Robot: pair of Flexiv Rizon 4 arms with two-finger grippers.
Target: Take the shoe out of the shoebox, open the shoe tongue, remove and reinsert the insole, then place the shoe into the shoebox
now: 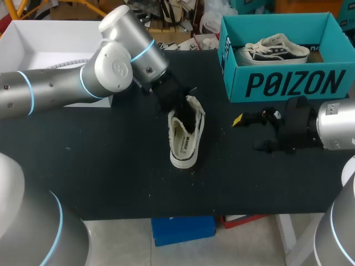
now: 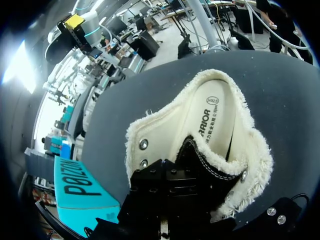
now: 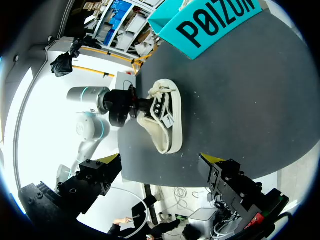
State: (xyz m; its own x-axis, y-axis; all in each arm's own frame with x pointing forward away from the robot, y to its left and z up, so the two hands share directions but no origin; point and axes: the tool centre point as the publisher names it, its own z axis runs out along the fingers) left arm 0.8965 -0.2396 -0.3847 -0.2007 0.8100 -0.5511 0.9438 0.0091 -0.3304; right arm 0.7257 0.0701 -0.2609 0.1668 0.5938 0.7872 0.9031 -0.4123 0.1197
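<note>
Dark desk [image 1: 111,166] bears a teal shoebox [image 1: 288,83] at its far right corner holding one sneaker [image 1: 272,51]; mid-desk lies the cream shoe [image 1: 186,138], left gripper [image 1: 180,105] sunk in its opening, grip unclear, right gripper [image 1: 249,133] spread empty nearby.

L gripper [image 1: 180,105] tip in shoe [image 1: 187,138] opening; R gripper [image 1: 248,133] fingers spread, beside shoe, shoebox [image 1: 288,83] near it.

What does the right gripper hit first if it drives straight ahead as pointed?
The shoe: it lies on the table dead ahead of the open right gripper, nothing between them. Height is hard to judge, so it might skim over.
</note>
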